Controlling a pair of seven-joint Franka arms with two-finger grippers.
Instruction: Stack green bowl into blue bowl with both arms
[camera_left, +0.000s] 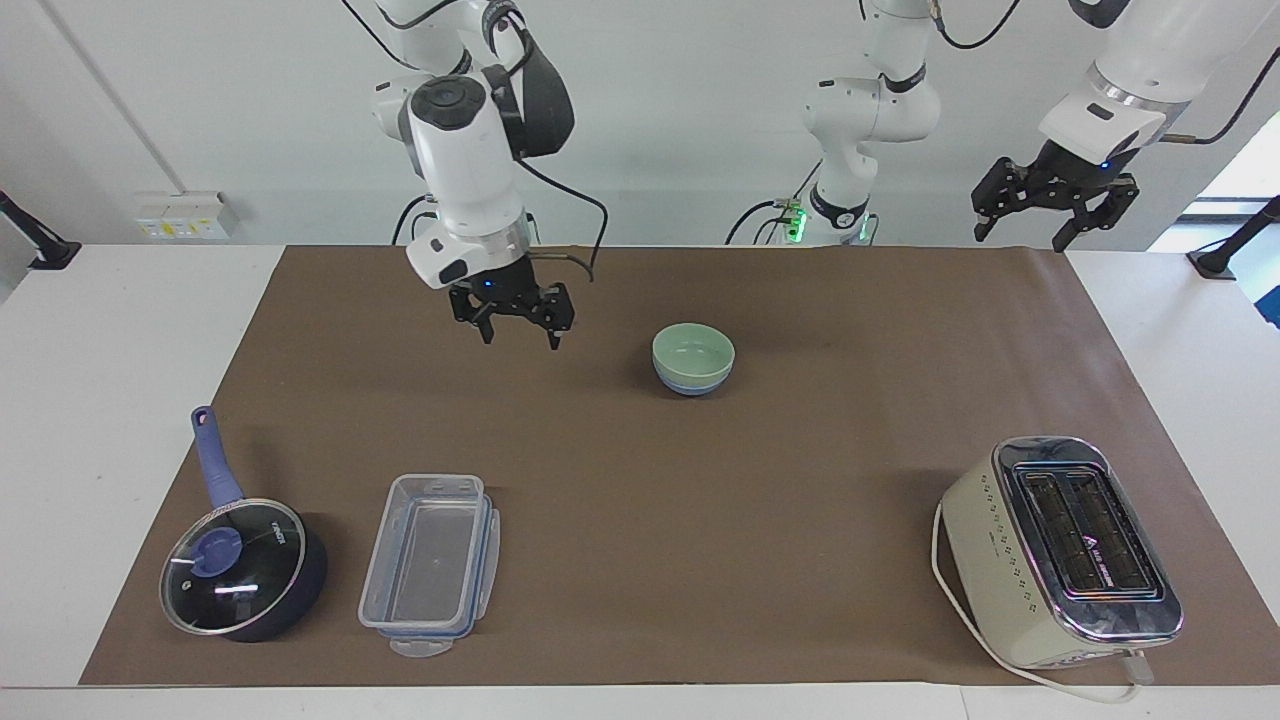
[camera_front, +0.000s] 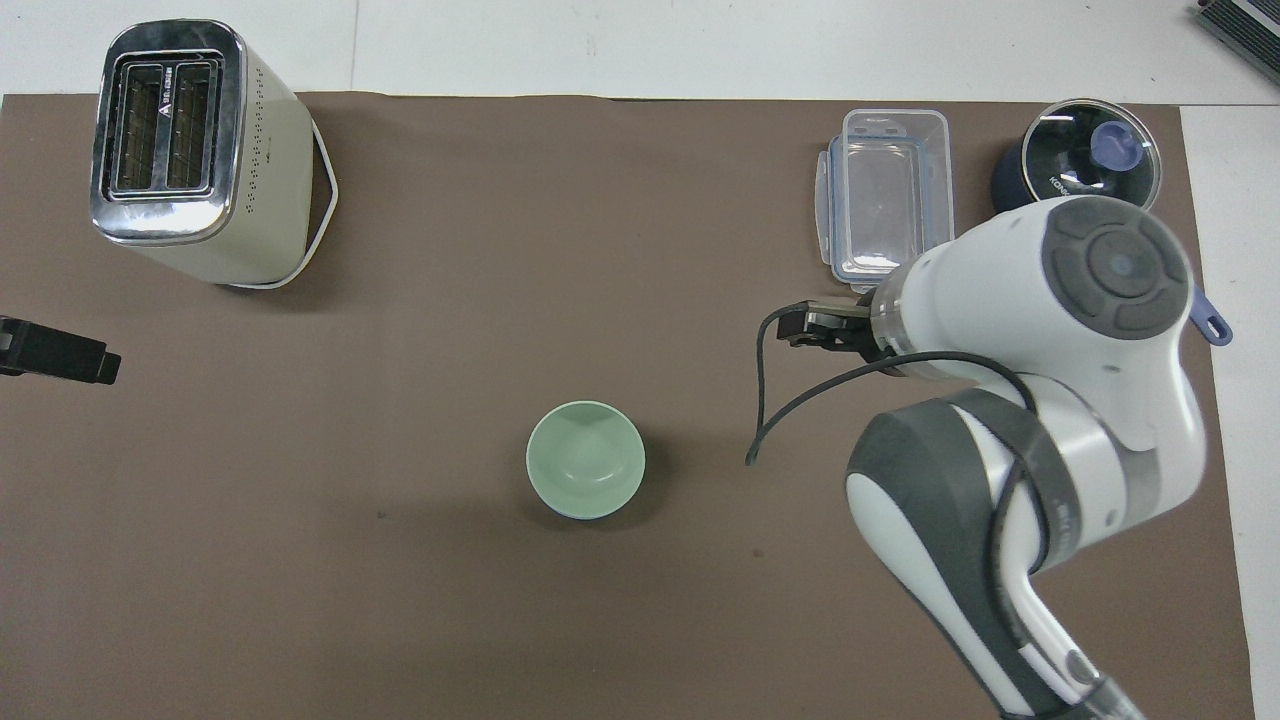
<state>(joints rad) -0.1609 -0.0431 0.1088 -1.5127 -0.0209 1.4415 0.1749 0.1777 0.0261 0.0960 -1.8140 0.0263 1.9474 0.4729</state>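
Observation:
The pale green bowl (camera_left: 693, 350) sits nested inside the blue bowl (camera_left: 690, 385), whose lower wall shows beneath it, around the middle of the brown mat. From overhead the green bowl (camera_front: 585, 458) covers nearly all of the blue one. My right gripper (camera_left: 520, 335) hangs open and empty above the mat, off to the side of the bowls toward the right arm's end. My left gripper (camera_left: 1020, 240) waits raised and open over the mat's corner at the left arm's end, holding nothing.
A cream toaster (camera_left: 1060, 550) stands far from the robots at the left arm's end. A clear lidded container (camera_left: 430, 565) and a dark blue saucepan with a glass lid (camera_left: 240, 570) sit far from the robots at the right arm's end.

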